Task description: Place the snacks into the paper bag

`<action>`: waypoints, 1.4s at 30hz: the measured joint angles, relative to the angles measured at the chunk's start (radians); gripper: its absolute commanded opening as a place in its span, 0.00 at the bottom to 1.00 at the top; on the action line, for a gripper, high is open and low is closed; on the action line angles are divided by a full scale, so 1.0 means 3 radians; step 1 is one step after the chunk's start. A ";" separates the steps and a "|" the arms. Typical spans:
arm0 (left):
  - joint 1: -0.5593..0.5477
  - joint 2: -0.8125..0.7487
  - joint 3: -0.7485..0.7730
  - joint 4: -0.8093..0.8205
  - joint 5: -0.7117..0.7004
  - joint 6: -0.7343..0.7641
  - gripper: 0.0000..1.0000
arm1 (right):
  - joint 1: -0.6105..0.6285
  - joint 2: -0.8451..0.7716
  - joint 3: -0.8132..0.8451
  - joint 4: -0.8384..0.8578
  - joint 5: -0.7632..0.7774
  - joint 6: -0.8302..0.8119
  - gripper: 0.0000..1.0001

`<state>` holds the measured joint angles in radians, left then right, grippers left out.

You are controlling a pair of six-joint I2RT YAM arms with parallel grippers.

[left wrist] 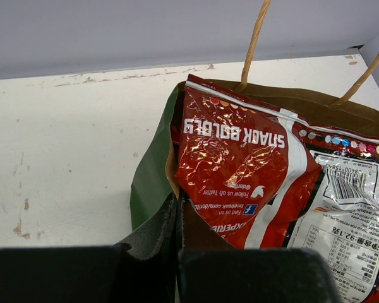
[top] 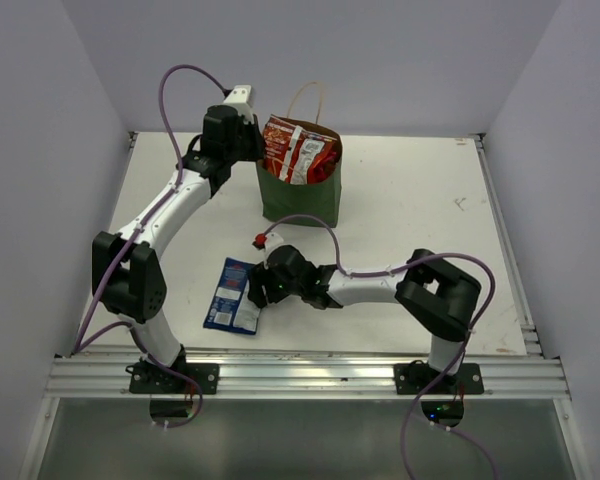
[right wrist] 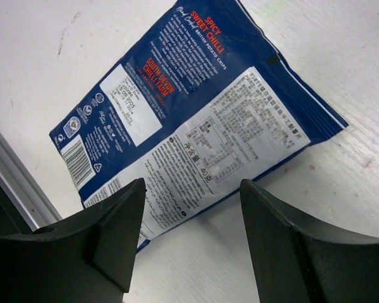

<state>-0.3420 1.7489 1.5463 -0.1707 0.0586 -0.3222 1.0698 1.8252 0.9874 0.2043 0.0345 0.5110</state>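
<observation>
The left end effector [left wrist: 178, 207] is clenching the left rim of the green paper bag [left wrist: 148, 183], which is standing at the back of the tabletop [top: 420, 220]. A red packet [left wrist: 234, 164] is sticking out of the bag, showing "SNACK BOLDLY" upside down. The right end effector [right wrist: 192, 189] is hanging released, jaws spread wide over the edge of the blue packet [right wrist: 196, 107], which is lying flat near the arm bases and showing "SPICY SWEET CHILLI" and "SOUTH DEVON CHILLI FARM".
</observation>
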 measured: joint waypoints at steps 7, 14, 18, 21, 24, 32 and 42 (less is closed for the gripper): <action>0.0000 -0.0003 -0.0005 0.0005 0.0000 0.0000 0.00 | 0.0047 0.0270 0.0158 0.0034 0.0005 0.0005 0.64; 0.0000 -0.0010 -0.0014 0.0009 0.0000 0.0000 0.00 | 0.0111 0.0449 0.0383 0.0028 0.0071 -0.0018 0.66; 0.0001 -0.0020 -0.0020 0.0008 0.0001 0.0000 0.00 | 0.0228 0.0610 0.0646 -0.0116 0.0275 -0.0099 0.67; 0.0000 -0.0028 -0.0022 0.0000 0.0001 0.0000 0.00 | 0.0352 0.0685 0.0819 -0.0294 0.0464 -0.0198 0.81; 0.0001 -0.0033 -0.0022 -0.0008 0.0001 0.0000 0.00 | 0.0498 0.0721 0.0919 -0.0411 0.0622 -0.0304 0.98; 0.0001 -0.0033 -0.0023 -0.0008 0.0001 0.0000 0.00 | 0.0673 0.0852 0.1134 -0.0684 0.0881 -0.0509 0.90; 0.0000 -0.0038 -0.0028 -0.0008 0.0000 0.0000 0.00 | 0.0689 0.0980 0.1308 -0.0693 0.0913 -0.0500 0.00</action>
<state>-0.3420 1.7374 1.5379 -0.1730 0.0586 -0.3222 1.2766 2.1193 1.3800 -0.0036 0.3084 0.3611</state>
